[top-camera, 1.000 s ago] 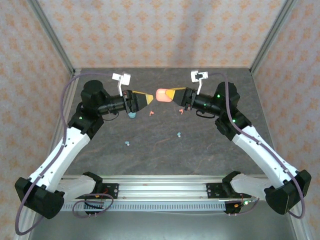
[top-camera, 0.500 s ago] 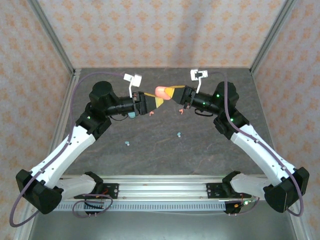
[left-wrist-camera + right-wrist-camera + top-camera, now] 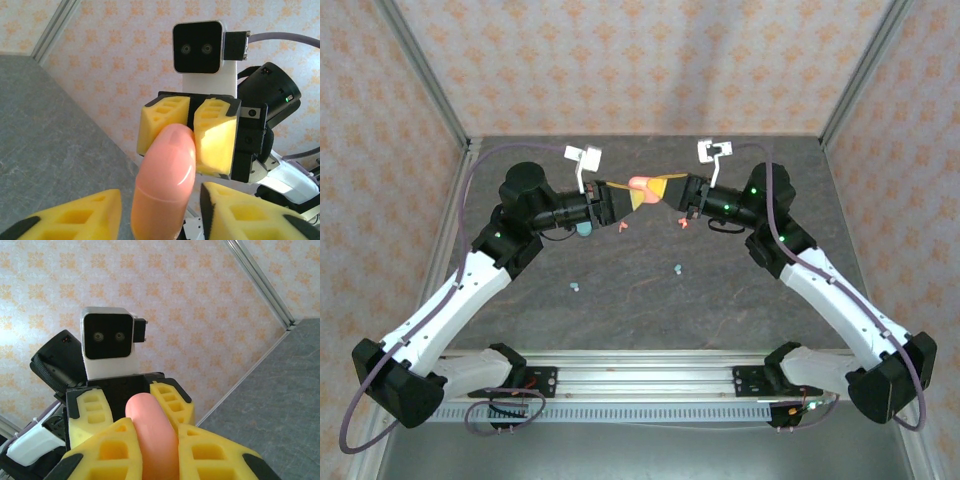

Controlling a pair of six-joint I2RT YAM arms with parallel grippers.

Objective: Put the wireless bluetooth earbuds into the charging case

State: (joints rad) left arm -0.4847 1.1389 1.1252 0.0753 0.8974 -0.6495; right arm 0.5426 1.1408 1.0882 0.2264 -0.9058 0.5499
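Right gripper (image 3: pixel 656 188) pinches the salmon-pink pebble-shaped plastic charging case (image 3: pixel 641 184) aloft, long axis left–right; left gripper (image 3: pixel 631 197), spread, straddles its left end. Tiny salmon-red and light blue earbuds (image 3: pixel 623 226) lie on the table (image 3: pixel 620 320) below, nearer.

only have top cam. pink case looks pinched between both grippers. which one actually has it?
Observer: Right wrist view: the right gripper has both pads pressed on the pink case.
Operator: left?
Observer: Left wrist view: the left gripper is open, its fingers either side of the case with a gap on each side.
Operator: lid open?
Observer: No. In the left wrist view the seam runs unbroken across the case, so the lid is shut.
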